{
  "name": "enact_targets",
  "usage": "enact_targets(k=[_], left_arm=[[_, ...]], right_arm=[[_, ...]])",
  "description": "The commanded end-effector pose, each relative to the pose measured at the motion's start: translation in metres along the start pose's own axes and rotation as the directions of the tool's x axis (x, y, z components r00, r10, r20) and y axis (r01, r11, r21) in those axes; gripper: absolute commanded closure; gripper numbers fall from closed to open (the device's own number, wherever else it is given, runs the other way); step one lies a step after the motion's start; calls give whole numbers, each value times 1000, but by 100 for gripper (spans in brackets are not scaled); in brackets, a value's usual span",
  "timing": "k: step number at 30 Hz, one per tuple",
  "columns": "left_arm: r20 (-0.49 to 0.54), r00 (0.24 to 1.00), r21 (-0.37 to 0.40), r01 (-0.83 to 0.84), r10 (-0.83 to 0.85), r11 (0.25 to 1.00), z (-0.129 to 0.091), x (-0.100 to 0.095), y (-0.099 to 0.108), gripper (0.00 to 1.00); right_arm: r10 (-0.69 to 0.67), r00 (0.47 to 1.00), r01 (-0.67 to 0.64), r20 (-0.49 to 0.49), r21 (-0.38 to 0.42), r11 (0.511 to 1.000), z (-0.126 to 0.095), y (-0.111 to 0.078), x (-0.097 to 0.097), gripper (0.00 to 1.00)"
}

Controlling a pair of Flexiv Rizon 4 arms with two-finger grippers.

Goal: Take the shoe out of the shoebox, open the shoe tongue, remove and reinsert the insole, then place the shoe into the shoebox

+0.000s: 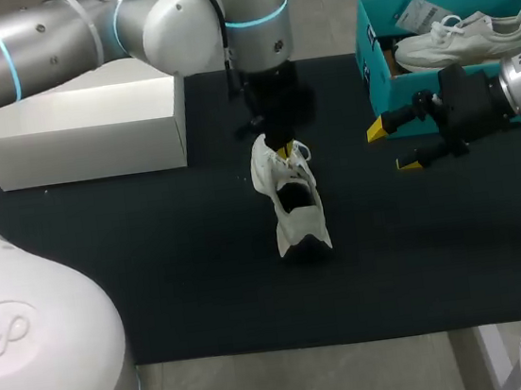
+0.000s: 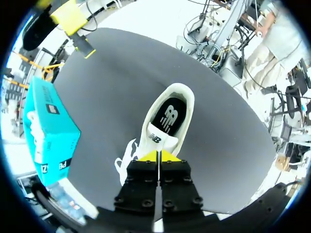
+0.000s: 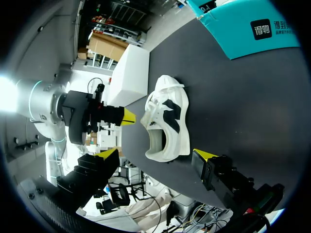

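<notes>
- Showing a logo on its insole (image 2: 169,116), the white shoe (image 1: 292,201) points heel toward the near surface (image 1: 155,265) edge.
- Left gripper (image 2: 159,156) is closed above its tongue (image 2: 158,141); right gripper (image 1: 394,147) has fingers apart.

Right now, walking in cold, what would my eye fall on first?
A white shoe sits mid-table on the black mat, the closed left gripper just above it. At the table's far right stands a teal shoebox with a second white shoe inside, and the right gripper hangs open beside it.
</notes>
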State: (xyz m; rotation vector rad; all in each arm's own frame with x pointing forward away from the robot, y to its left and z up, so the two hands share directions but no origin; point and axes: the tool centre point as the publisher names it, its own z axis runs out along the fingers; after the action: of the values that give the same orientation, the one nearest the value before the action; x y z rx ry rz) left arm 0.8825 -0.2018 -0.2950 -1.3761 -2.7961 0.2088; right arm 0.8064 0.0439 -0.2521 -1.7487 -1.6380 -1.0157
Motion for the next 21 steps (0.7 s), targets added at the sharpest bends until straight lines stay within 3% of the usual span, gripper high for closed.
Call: enact_targets(k=[1, 9, 16, 21], left_arm=[[-3, 947, 34, 321, -321, 946, 1, -1, 1, 100], [-3, 947, 34, 321, -321, 946, 1, -1, 1, 100], [59, 790, 147, 597, -610, 788, -13, 10, -14, 100], [37, 771, 157, 624, -636, 766, -16, 16, -17, 100]], right_arm=[[2, 1000, -2, 3, -1, 1000, 1, -1, 1, 0], [2, 1000, -2, 3, -1, 1000, 1, -1, 1, 0], [2, 1000, -2, 3, -1, 1000, 1, -1, 1, 0], [2, 1000, -2, 3, -1, 1000, 1, -1, 1, 0]])
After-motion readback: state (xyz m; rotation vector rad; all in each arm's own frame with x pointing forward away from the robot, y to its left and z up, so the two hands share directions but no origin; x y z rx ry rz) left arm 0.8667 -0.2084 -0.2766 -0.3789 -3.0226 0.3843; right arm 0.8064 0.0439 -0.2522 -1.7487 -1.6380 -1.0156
